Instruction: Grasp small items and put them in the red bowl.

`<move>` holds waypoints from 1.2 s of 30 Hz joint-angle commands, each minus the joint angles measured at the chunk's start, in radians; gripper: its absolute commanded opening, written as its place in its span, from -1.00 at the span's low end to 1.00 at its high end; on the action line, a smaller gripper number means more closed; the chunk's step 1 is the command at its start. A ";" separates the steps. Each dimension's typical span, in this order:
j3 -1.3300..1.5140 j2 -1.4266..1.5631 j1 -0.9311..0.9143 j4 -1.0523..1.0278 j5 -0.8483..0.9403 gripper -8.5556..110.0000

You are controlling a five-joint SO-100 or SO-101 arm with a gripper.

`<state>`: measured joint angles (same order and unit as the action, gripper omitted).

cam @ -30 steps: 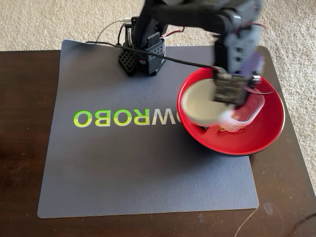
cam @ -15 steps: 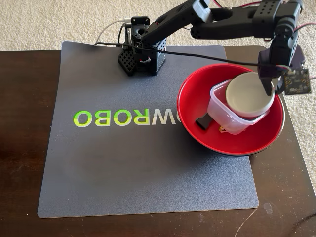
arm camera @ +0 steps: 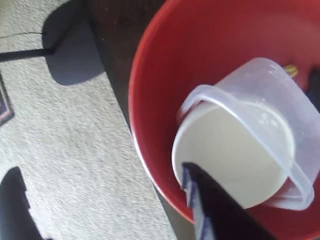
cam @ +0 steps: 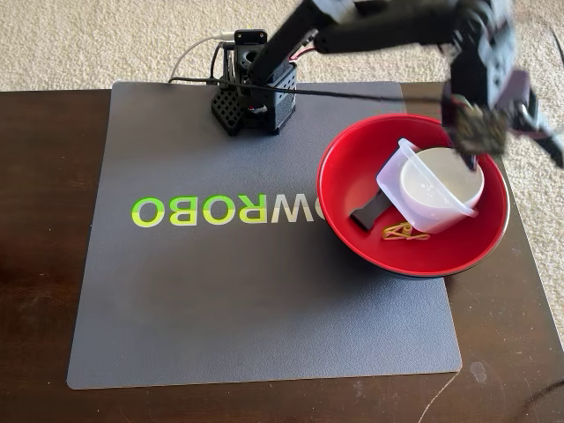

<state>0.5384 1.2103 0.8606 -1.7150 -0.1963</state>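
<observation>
We count all four small items inside the red bowl [cam: 352,152]: white bowl [cam: 445,181] nested in the tilted clear container [cam: 401,181], black bow-tie piece [cam: 366,211] at its 8 o'clock, yellow rubber band [cam: 403,233] at 6. Mat and bench [cam: 44,264] carry nothing loose. The tool [cam: 471,145] hangs blurred over the bowl's 2 o'clock rim; we cannot tell its spread. We judge the task essentially finished.

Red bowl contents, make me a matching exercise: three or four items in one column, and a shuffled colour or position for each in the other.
Things:
1. white bowl
2. clear plastic container
3. black bow-tie piece
4. yellow rubber band

Descriptions:
A. flat on the red bowl's floor, partly under the container
B. tipped on its side
C. nested inside the container
D. lying nearest the camera in the fixed view

Pairs: 1-C, 2-B, 3-A, 4-D
</observation>
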 commanded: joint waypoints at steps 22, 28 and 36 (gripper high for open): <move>1.681 1.266 -0.956 0.482 -0.071 -0.71; 1.841 1.453 -0.772 0.538 -0.005 -0.85; 2.054 1.471 -0.811 0.675 -0.032 -0.77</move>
<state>2.5387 2.6292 0.0629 -1.0661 -0.1948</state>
